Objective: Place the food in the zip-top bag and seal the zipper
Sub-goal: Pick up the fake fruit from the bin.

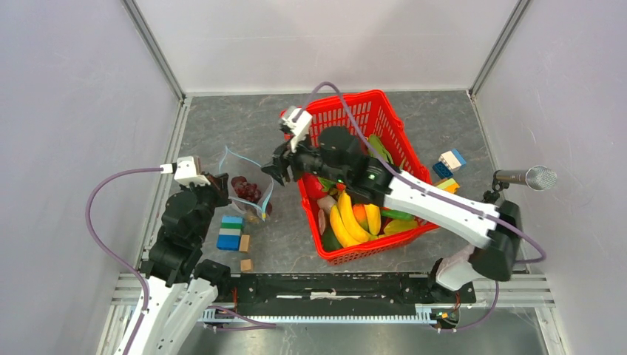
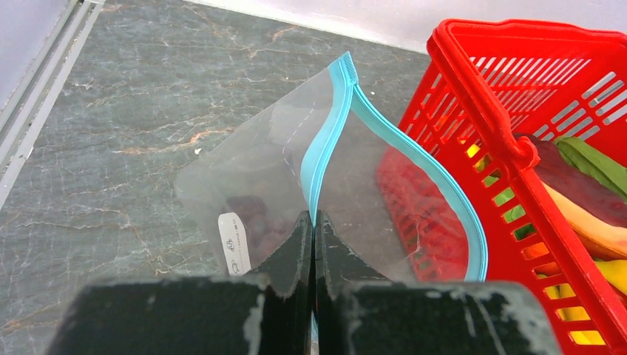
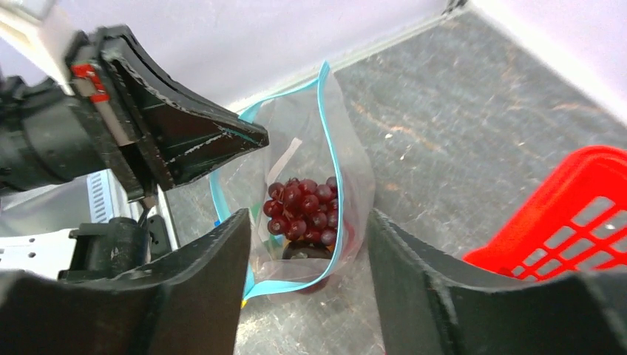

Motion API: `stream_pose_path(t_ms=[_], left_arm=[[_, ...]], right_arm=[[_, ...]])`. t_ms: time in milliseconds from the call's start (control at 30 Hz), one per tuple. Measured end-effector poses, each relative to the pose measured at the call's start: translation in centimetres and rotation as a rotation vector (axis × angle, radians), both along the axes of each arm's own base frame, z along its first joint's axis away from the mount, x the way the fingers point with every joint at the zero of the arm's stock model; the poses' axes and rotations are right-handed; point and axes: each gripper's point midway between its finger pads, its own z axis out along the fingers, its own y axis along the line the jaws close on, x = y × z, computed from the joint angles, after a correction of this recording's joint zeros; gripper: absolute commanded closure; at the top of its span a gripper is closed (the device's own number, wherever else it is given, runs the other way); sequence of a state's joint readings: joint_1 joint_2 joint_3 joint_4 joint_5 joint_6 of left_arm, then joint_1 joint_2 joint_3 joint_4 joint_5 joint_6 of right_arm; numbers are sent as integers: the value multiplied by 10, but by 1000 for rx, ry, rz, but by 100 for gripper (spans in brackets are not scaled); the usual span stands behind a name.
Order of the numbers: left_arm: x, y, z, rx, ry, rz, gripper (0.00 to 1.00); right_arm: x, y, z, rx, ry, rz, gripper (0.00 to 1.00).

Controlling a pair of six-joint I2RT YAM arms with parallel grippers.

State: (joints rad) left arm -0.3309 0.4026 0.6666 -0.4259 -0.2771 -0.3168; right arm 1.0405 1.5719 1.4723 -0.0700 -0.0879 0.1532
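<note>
I count one zip-top bag (image 3: 347,148) on the worktop (image 1: 222,126), one bunch of grapes (image 3: 303,211) in it, and one red basket (image 1: 384,111). Basket load: three yellow bananas (image 1: 346,220) as far as I can tell, one orange piece (image 1: 360,213); the greens (image 1: 381,148) overlap too much to count. Loose: two wooden cubes (image 1: 245,242), one stack of building blocks (image 1: 231,233) by the bag, one more cluster of blocks (image 1: 449,161) right of the basket.

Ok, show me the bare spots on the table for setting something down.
Bare table: far left, beyond the bag, left of the basket; also far right, behind the blocks. Crowded: the bag-basket gap, filled by the right gripper; near left, with the left gripper and block stack.
</note>
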Motion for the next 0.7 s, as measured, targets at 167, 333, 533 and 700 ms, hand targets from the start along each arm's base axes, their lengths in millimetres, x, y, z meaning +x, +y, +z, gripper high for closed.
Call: stream_pose_path(t_ms=[167, 333, 533, 700], left_arm=[[0, -4, 3, -7, -10, -20, 98], [0, -5, 3, -8, -12, -25, 98], [0, -5, 3, -9, -13, -25, 98], [1, -5, 3, -9, -13, -24, 98]], right_arm=[[4, -53, 25, 48, -65, -167, 30], [35, -117, 16, -23, -58, -386, 28], [36, -169, -52, -339, 37, -469, 25], [13, -199, -97, -534, 92, -441, 29]])
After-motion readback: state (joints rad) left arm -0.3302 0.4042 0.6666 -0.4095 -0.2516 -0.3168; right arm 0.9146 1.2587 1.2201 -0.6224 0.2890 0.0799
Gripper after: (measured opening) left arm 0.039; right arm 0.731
